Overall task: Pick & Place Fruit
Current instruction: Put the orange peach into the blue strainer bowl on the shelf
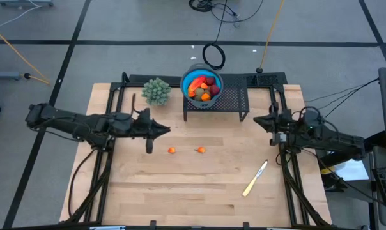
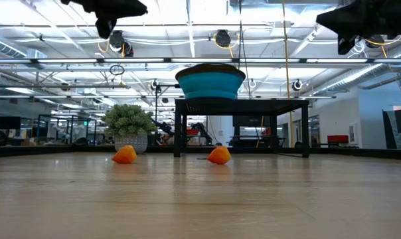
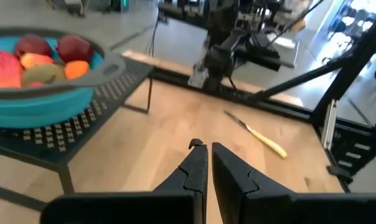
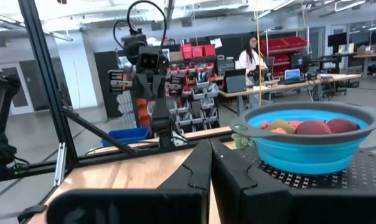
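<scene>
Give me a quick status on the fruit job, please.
Left gripper shut, empty, above table. Right gripper shut, moving. Two orange pieces on table, rest in blue bowl. Path clear.

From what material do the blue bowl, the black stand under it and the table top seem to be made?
Blue bowl: probably soft silicone or plastic, matte; its wall is stepped in rings below a grey rim, as in a collapsible bowl.
Black stand: likely painted metal; its top is a thin perforated sheet on slim legs.
Table top: wood, pale with a light sheen; plank seams and grain show.
</scene>
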Robot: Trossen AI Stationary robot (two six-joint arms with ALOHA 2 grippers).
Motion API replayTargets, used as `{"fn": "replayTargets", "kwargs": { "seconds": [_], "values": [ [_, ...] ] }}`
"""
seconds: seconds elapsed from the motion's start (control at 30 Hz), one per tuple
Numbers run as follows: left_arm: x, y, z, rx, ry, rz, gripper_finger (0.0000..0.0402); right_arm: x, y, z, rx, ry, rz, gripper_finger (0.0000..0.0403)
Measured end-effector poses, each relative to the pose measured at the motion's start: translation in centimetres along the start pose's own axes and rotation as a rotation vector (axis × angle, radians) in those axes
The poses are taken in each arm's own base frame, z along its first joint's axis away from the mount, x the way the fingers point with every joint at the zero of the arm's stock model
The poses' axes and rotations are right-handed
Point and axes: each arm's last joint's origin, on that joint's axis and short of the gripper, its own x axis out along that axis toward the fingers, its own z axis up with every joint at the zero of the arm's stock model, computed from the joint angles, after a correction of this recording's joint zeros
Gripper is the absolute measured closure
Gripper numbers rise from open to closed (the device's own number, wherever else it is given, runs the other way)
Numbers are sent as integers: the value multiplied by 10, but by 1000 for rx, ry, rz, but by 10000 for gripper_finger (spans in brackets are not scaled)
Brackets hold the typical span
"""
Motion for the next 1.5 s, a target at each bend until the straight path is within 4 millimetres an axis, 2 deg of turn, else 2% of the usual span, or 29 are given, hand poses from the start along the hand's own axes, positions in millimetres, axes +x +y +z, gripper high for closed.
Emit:
{"fn": "replayTargets", "kwargs": {
  "seconds": [0.23,0.63,1.0,1.17,1.5],
  "values": [
    [24,-11,9,-83,153,44,381,-13,1,0,0,-20,3,403],
    [66,-24,-2,-223,454,146,381,-16,1,-3,-2,-2,7,403],
    [85,-38,-28,-105,702,201,381,-16,1,-3,-9,3,33,403],
    [89,-37,-36,-71,744,213,380,-16,1,-3,-11,3,34,403],
    [96,-37,-46,109,807,147,380,-16,2,-3,-12,6,60,403]
  ]
}}
